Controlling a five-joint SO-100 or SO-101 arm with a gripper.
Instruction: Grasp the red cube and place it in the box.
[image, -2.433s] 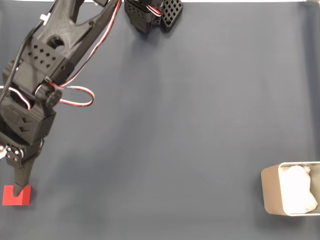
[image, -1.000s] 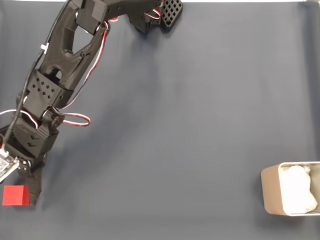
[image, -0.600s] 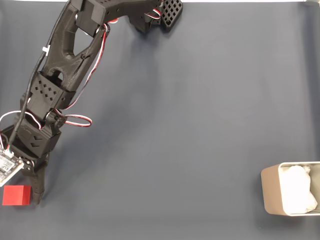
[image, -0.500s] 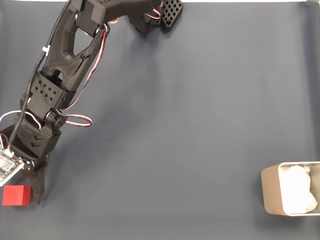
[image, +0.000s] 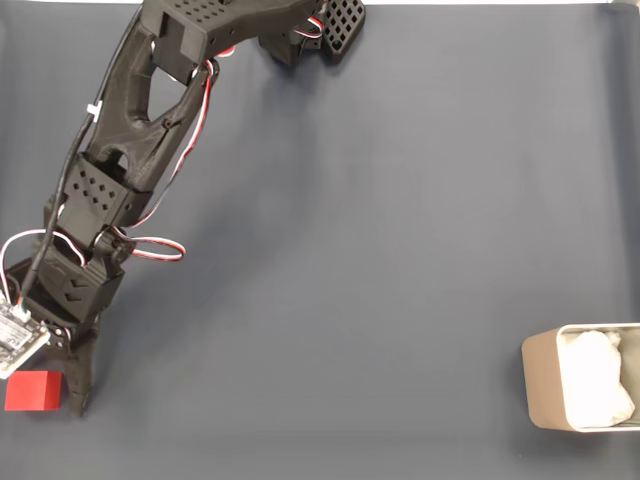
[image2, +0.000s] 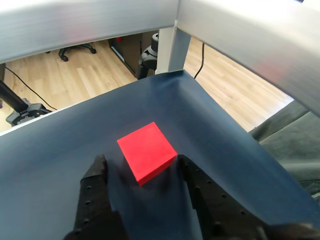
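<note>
The gripper (image2: 141, 162) is spread wide, nothing in it, both fingers (image2: 97, 172) down near the dark mat (image2: 60, 150). From the wrist view the cube (image2: 147, 151) sits just ahead of the fingertips, its near corner poking into the gap between them. It lies turned on the mat, so a corner, not a flat face, points back at the gripper. One fingertip looks close beside the cube's right edge; the other stands a little apart on the left. I can't tell whether either touches.

From the fixed view the gripper (image: 60, 392) is at the lower left edge of the mat, one dark finger (image: 77, 385) just beside the cube (image: 33, 391) on its right side.

So the move I'd expect turns on a short push forward until the cube is fully between the fingers, then a squeeze; being skewed, it may twist as the fingers meet it.

The box (image: 580, 391) is well apart, at the far right edge in the fixed view, white lining showing inside.
</note>
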